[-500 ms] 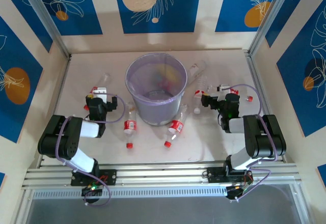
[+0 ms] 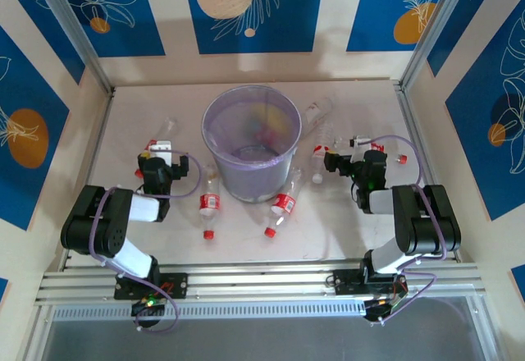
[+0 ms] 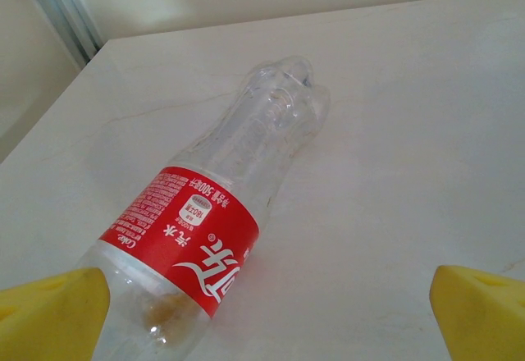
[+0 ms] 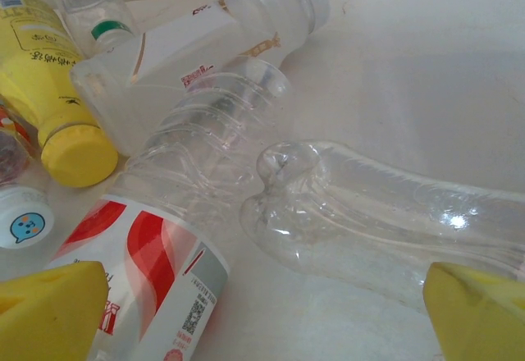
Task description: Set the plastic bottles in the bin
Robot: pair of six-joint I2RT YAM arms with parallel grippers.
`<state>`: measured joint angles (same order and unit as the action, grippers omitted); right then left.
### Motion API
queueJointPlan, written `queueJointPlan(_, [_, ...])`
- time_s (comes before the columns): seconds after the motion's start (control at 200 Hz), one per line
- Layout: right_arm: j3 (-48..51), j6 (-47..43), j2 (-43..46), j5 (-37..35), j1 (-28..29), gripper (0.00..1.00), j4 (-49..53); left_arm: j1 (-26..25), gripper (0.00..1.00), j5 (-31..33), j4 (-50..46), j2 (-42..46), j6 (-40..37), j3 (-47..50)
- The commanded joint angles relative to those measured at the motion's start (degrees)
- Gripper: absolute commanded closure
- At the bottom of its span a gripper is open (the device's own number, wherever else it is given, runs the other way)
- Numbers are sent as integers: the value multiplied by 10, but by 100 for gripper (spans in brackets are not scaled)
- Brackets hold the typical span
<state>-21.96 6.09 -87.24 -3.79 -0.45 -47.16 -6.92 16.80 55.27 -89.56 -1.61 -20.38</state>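
The pale-purple bin (image 2: 250, 146) stands mid-table between the arms. My left gripper (image 2: 157, 149) is open beside it; in the left wrist view its yellow fingertips (image 3: 51, 312) frame a clear red-labelled bottle (image 3: 215, 213) lying just ahead, untouched. My right gripper (image 2: 330, 161) is open too, with yellow fingertips (image 4: 480, 316) wide apart. Ahead of it lie a red-white-labelled clear bottle (image 4: 168, 246), a bare clear bottle (image 4: 385, 213), a white bottle (image 4: 221, 45), a yellow bottle (image 4: 45, 90) and a small green-capped one (image 4: 94, 8). Two red-capped bottles (image 2: 210, 206) (image 2: 283, 205) lie in front of the bin.
A white-capped bottle lies at the left of the right wrist view. A red cap (image 2: 402, 159) sits near the right wall. Metal frame posts and patterned walls close in the table on three sides.
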Motion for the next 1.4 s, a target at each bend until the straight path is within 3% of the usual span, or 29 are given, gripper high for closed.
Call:
queueJointPlan(0.0, [-16,3,-4,25,-9,1,-6,5,0,-3,11,-3,5,-1])
queueJointPlan(0.635, [-22,26,15,25,-24,1,16,8,0,-15,2,12,1,-1])
queueJointPlan(0.775, [-89,66,134,56,-86,1,222,5,0,-14,-208,157,-6,-57])
queueJointPlan(0.92, [-178,55,214,17,-97,1,480,6,0,23,-441,232,23,-164])
queueJointPlan(1.015, [-231,103,255,0,-97,1,636,5,0,4,-607,238,97,-251])
queueJointPlan(1.12, [-259,140,289,13,-89,0,733,6,0,-52,-769,215,171,-341])
queueJointPlan(1.296, [-299,183,286,101,-72,5,848,6,0,-148,-932,177,183,-432])
queueJointPlan(1.341, [-307,191,279,121,-64,6,864,6,0,-138,-962,170,160,-449])
queueJointPlan(1.396, [-321,196,266,136,-55,7,881,12,0,-75,-979,163,128,-464])
